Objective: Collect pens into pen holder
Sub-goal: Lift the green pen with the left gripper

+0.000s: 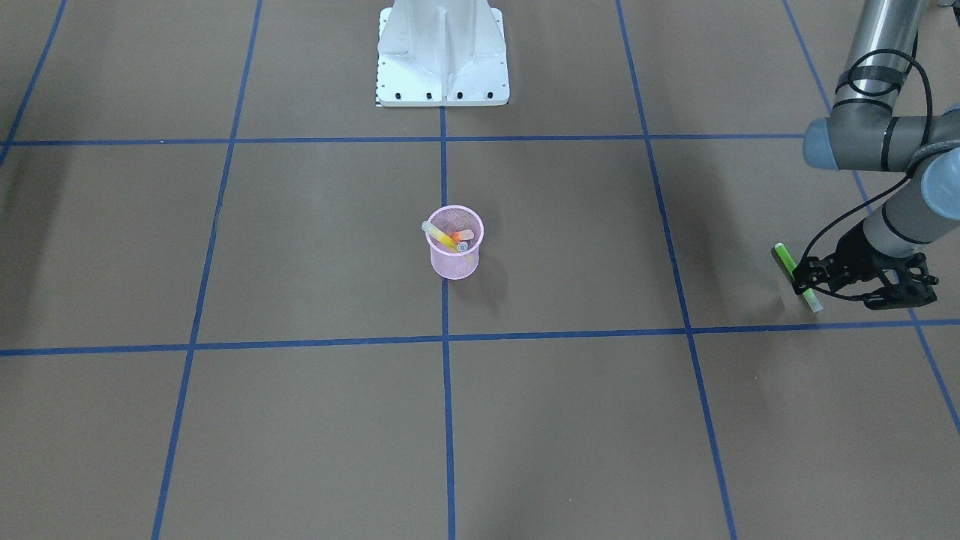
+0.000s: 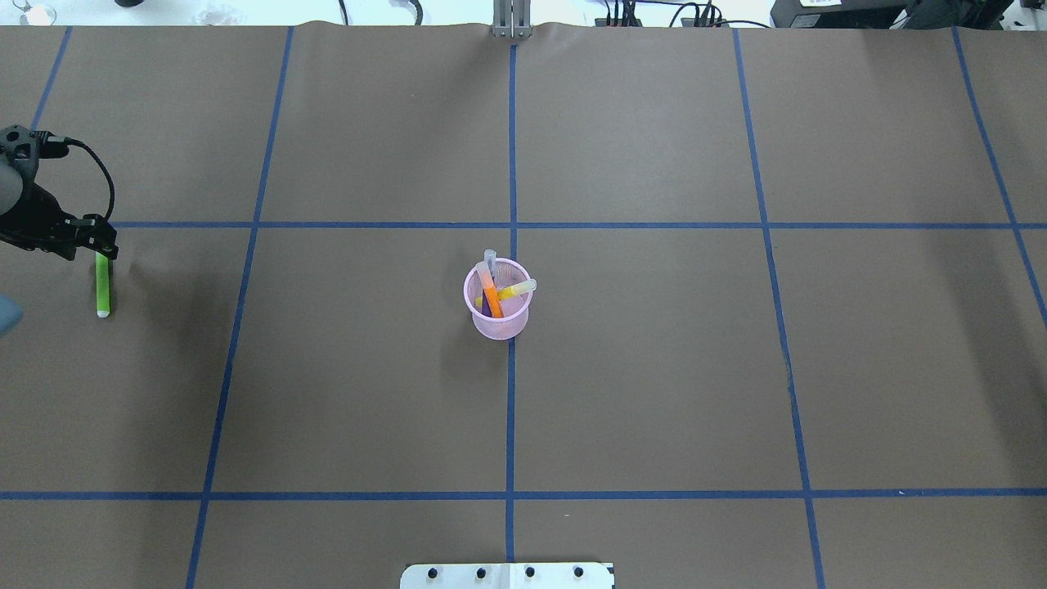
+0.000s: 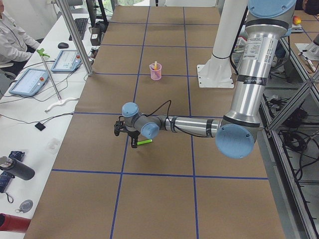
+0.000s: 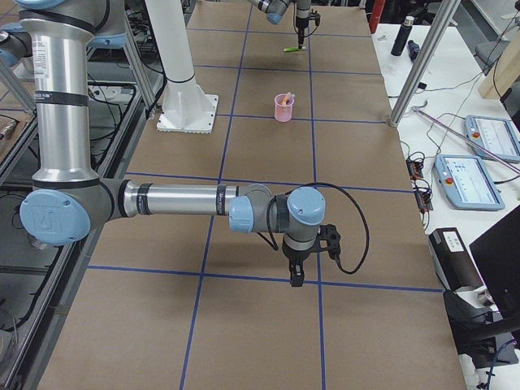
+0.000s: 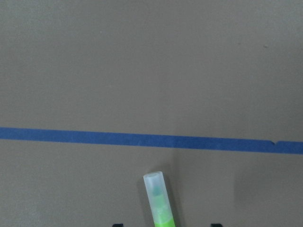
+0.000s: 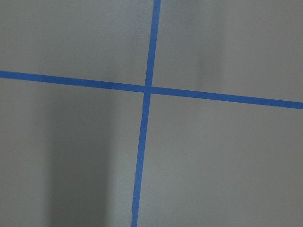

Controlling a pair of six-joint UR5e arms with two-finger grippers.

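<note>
The green pen (image 2: 102,283) lay flat on the brown table (image 2: 654,368), running 12 to 6 o'clock in the overhead view, well out at 9 o'clock from the pink pen holder (image 2: 499,321). The holder stood upright on the centre blue tape line, with the orange pen (image 2: 492,298), yellow pen (image 2: 519,288) and purple pen (image 2: 487,308) leaning inside it. The left gripper (image 1: 802,283) sat low over the green pen's 12 o'clock half, jaws spread wide to either side of it, not gripping it. The right gripper (image 4: 296,280) hung above a tape crossing, far from everything; whether it was open or closed I could not tell
</note>
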